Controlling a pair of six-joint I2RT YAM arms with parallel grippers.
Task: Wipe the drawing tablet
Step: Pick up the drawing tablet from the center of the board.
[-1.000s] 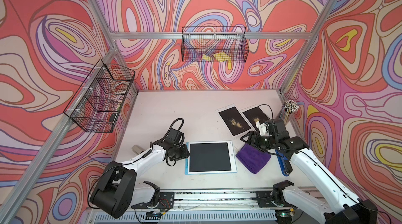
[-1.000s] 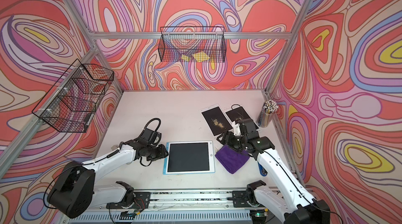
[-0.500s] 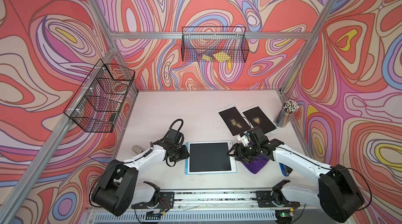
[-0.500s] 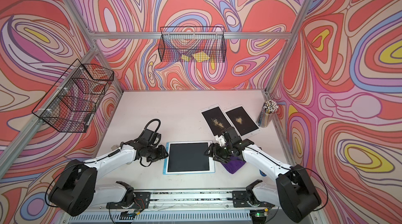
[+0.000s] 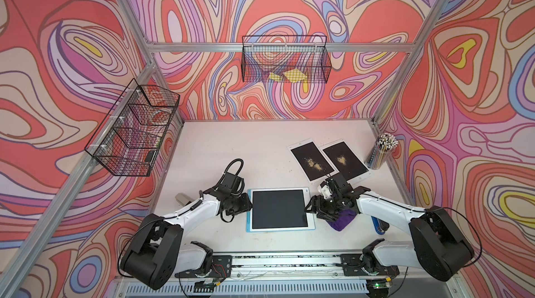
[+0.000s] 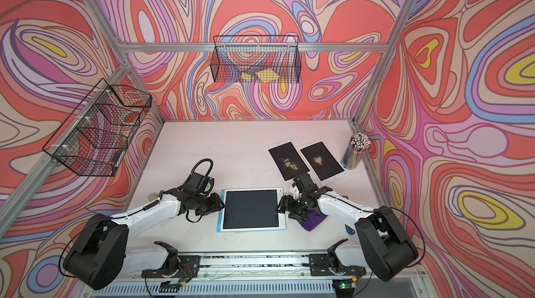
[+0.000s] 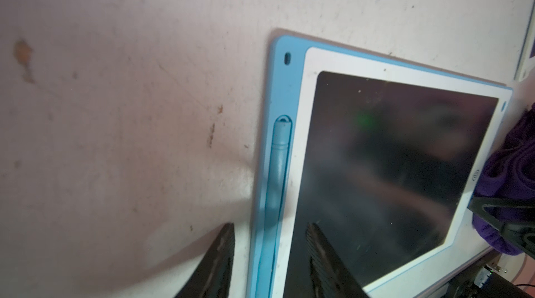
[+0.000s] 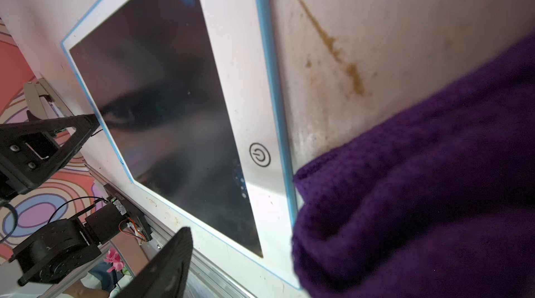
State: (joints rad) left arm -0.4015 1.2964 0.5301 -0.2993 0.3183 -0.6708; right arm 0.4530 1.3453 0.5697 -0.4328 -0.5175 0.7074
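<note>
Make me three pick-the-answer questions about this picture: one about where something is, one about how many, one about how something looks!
1. Where is the purple cloth compared with the front tablet? A) on top of it B) beside it C) under it
2. How many dusty tablets lie farther back? A) two B) one C) four
3. How does the front tablet's screen look? A) heaped with yellow dust B) cracked C) dark and blank

1 B: the cloth lies next to the edge with the power button.
2 A: two dark tablets with yellow dust lie side by side.
3 C: the wrist views show only dark glass with a few specks.
</note>
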